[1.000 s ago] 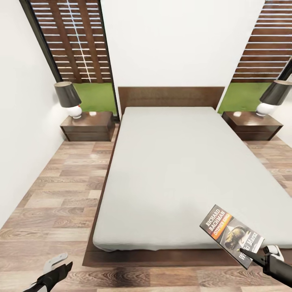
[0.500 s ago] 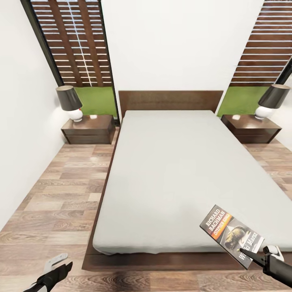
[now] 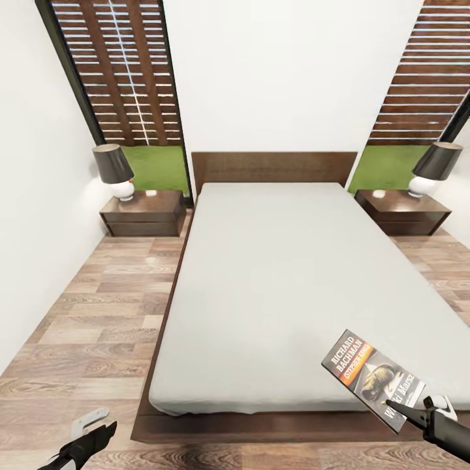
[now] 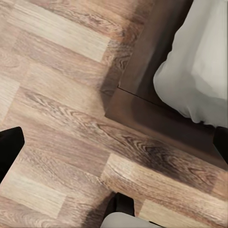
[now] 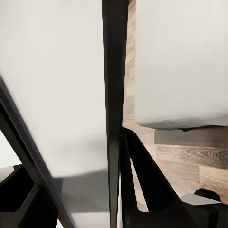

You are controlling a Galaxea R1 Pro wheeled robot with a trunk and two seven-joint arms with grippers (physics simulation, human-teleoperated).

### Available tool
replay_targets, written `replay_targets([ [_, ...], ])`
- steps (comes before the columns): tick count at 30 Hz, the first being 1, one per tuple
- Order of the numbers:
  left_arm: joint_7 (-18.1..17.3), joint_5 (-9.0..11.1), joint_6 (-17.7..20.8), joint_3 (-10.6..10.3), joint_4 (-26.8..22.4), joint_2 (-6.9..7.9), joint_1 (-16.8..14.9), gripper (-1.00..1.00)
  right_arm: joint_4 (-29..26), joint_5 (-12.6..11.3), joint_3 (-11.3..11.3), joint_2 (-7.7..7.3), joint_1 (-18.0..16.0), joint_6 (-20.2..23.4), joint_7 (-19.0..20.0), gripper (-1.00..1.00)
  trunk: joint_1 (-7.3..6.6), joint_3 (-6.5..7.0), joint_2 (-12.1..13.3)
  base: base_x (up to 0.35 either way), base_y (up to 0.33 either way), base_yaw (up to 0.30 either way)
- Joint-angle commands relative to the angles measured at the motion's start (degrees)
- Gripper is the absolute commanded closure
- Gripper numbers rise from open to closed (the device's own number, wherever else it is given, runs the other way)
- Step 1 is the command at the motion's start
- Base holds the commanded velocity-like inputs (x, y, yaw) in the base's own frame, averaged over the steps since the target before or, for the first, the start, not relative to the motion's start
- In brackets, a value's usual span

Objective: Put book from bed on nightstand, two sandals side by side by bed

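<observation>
Above bed point(image 3: 274, 287) foot: right pincer point(image 3: 410, 412) grips book point(image 3: 372, 378); view backed off.

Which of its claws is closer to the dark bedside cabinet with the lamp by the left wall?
Left gripper: same side as that nightstand. Right gripper is across the bed.

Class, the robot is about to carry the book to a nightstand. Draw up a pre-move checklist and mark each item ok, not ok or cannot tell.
1. Book gripped: ok, the right hand pinches its lower edge and holds it raised above the foot of the bed.
2. Grip secure for travel: cannot tell, the hold is on one edge.
3. Right nightstand top has free space: ok, beside its lamp.
4. Left nightstand free too: ok.
5. Floor route along the bed's left side: ok.
6. Left hand free: ok, open, nothing between its fingers.
</observation>
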Motion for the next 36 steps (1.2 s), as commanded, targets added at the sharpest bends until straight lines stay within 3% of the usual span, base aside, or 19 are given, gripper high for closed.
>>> replay_targets([
  [1, -0.4, 0.1, -0.1, 0.4, 0.1, 0.02, 0.0, -1.00, 0.0, -0.5, 0.4, -0.07, -0.1, 0.6, 0.1, 1.00, 0.03, 0.00, -0.1, 0.000, 0.000, 0.000],
  [36, -0.4, 0.1, -0.1, 0.5, 0.1, 0.06, -0.1, -1.00, 0.0, -0.5, 0.4, -0.07, -0.1, 0.6, 0.1, 1.00, 0.03, 3.25, -0.1, 0.000, 0.000, 0.000],
])
